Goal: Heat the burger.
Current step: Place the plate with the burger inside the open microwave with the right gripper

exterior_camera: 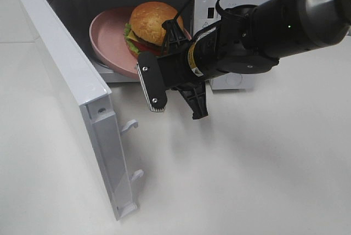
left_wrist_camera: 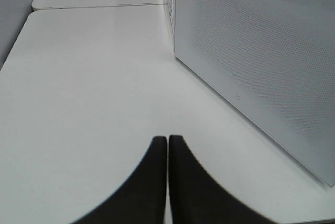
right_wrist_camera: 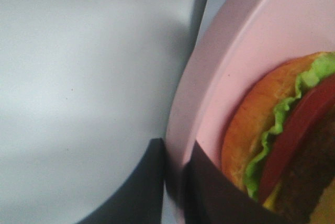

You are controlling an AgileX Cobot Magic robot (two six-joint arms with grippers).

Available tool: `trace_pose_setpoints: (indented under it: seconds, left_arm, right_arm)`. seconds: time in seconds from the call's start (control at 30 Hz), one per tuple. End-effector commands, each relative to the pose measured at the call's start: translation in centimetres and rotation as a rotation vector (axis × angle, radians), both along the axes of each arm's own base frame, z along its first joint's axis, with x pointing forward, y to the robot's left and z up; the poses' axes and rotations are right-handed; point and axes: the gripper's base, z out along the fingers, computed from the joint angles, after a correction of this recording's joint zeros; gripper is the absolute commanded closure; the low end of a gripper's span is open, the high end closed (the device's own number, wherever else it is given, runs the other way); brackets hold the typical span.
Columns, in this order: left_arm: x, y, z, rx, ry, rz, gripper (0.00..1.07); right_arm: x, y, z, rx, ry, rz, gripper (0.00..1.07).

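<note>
Holding pink plate [exterior_camera: 107, 40] by its rim, right gripper [right_wrist_camera: 177, 148] jaws clamped, so I carry burger [exterior_camera: 151, 23] without touching food | burger on plate, tilted, at microwave [exterior_camera: 211, 10] mouth, 11 o'clock overhead | seating probably incomplete | left gripper [left_wrist_camera: 167, 145] jaws together, parked beside door [exterior_camera: 71, 81].

Exterior high: bright, even overhead light; white table [exterior_camera: 263, 180] nearly washed out. Soft diffuse shadow under the arm [exterior_camera: 285, 21], lower centre of frame; sheen on its housing, upper right. Microwave [exterior_camera: 71, 81] cavity dimmer, upper left. Focus sharp.
Left wrist: evenly lit, clear; left gripper [left_wrist_camera: 167, 139] a featureless black silhouette.
Right wrist: dimmer, close-range blur throughout; pink plate [right_wrist_camera: 235, 51] and burger [right_wrist_camera: 272, 130] soft-edged; right gripper [right_wrist_camera: 175, 148] dark, unfocused.
</note>
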Motion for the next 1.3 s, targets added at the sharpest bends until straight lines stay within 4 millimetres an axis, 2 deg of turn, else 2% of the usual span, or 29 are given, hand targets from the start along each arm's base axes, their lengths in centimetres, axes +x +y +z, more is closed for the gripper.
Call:
trace_pose_setpoints:
  seconds: [0.03,0.27,0.33,0.47,0.57,1.0,1.3]
  left_arm:
    - [-0.2,-0.1,0.0,-0.011,-0.027,0.001,1.06]
    - [-0.2,-0.1,0.0,-0.011,-0.027,0.001,1.06]
    - [-0.2,-0.1,0.0,-0.011,-0.027,0.001,1.06]
    - [-0.2,-0.1,0.0,-0.011,-0.027,0.001,1.06]
    - [-0.2,-0.1,0.0,-0.011,-0.027,0.001,1.06]
    - [-0.2,-0.1,0.0,-0.011,-0.027,0.001,1.06]
    - [-0.2,-0.1,0.0,-0.011,-0.027,0.001,1.06]
  right_arm:
    - [0.2,0.3,1.1,0.052,-0.01,-0.016,1.07]
    - [0.1,0.1,1.2,0.063,0.028,-0.067,1.07]
    - [-0.2,0.0,2.0,0.072,0.026,-0.061,1.07]
    - [-0.4,-0.2,2.1,0.049,0.048,-0.066,1.07]
    - [-0.6,-0.6,1.7,-0.023,0.076,-0.047,1.07]
    - [-0.7,-0.4,2.1,-0.067,0.049,0.048,1.07]
    - [0.8,0.6,4.8,-0.122,-0.003,0.086,1.07]
